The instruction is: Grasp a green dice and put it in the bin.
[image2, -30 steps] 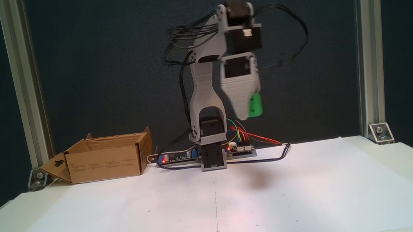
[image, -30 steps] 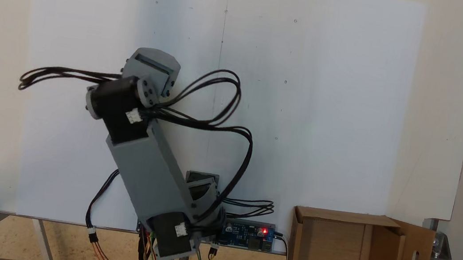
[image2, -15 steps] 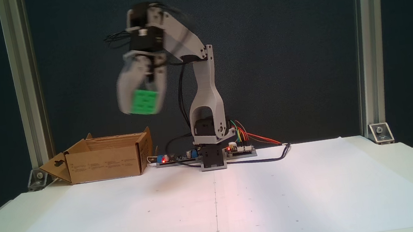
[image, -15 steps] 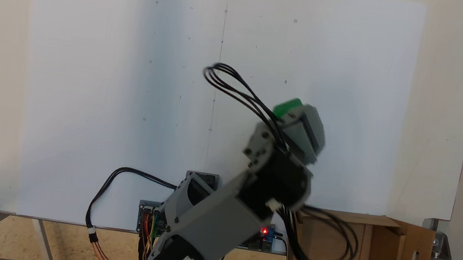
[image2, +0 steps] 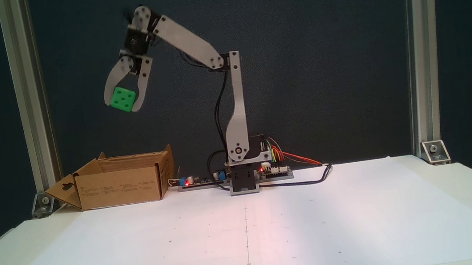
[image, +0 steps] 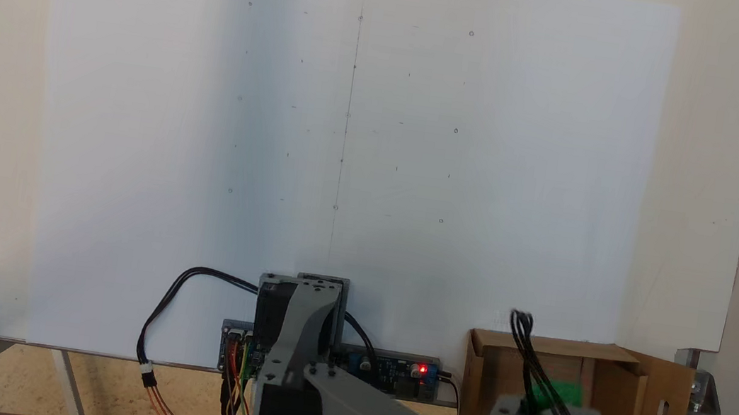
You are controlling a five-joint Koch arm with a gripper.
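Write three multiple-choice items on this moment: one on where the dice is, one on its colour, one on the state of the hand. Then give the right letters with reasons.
1. Where is the dice?
A. lying on the white paper
B. in the air above the bin
C. beside the arm's base

2. What colour is the dice?
A. red
B. blue
C. green

3. How is the hand?
A. closed on the dice
B. wide open, holding nothing
C. resting on the table

Key: 1 B, the dice hangs high over the open cardboard box; 2 C, it is bright green in both fixed views; 3 A, one finger on each side of the dice.
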